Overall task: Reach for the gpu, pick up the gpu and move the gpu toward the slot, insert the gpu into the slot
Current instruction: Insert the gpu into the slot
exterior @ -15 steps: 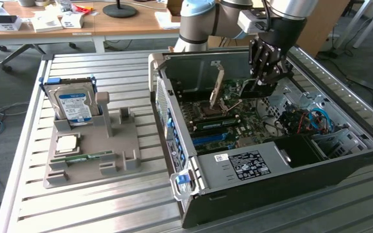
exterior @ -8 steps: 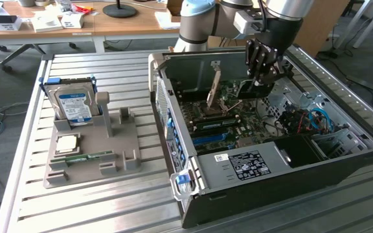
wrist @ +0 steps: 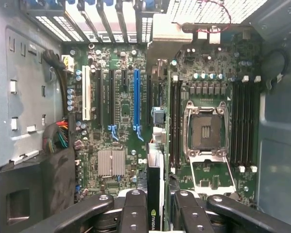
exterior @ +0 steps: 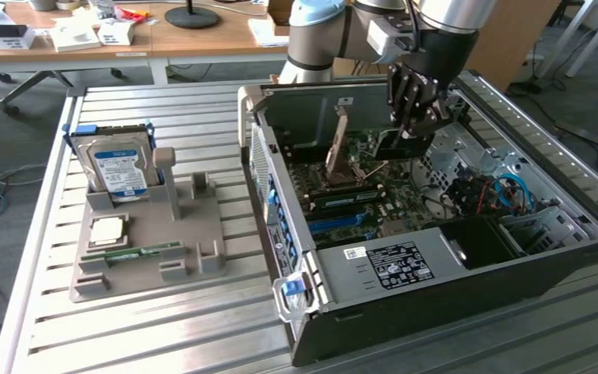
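Gripper fingers clamped on gpu, edge-on above motherboard; best kept vertical, lined up with blue slot toward eleven o'clock.

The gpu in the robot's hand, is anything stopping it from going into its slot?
Nothing visible does. The hand grips the gpu edge-on above the motherboard inside the open computer case. The expansion slots below it look bare.

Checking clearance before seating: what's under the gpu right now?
Under the gpu, held in the gripper, lies the motherboard with its blue slot. The board directly beneath the card's edge looks clear.
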